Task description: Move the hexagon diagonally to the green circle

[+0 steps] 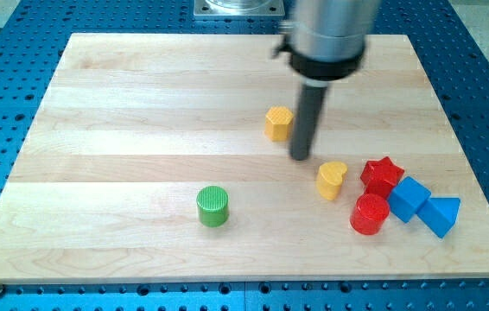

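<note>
The yellow hexagon [278, 123] sits on the wooden board [123, 130], a little right of centre. The green circle, a short ribbed cylinder [212, 206], stands lower and to the left of it. My tip [301, 158] is down on the board just to the lower right of the hexagon, the rod close beside its right edge. The tip lies between the hexagon and the yellow heart [332, 180]. The green star seen earlier is hidden behind the arm's body.
A cluster sits at the view's lower right: red star [382, 174], red cylinder [369, 213], blue cube [409, 199], blue triangle [440, 214]. The board's edge meets a blue perforated table [3, 285] all round.
</note>
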### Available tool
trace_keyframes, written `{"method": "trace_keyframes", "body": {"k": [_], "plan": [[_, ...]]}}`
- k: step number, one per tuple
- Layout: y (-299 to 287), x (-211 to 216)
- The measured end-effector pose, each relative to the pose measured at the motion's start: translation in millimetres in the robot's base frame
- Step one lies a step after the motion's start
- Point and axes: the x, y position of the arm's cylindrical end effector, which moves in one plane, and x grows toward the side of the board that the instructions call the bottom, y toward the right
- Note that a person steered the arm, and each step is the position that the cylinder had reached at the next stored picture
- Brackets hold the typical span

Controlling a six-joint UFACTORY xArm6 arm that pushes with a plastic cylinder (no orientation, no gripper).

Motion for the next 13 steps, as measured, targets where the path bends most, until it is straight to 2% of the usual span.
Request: {"method": "trace_keyframes", "body": {"k": [1,2,3,4,5,6,7,8,9,10,11,12,13], "plan": [[5.3,-53.6],[83.0,-63.0],[86.5,-53.9],[123.8,-52.0],[130.9,-95.1],[136.3,-56.3],[153.5,-66.2],[129.3,-129.8],[110.4,-89.5],[142.9,-94.4],[142.6,-152.1],[83.3,-106.0],[-43.5,-45.4]]}}
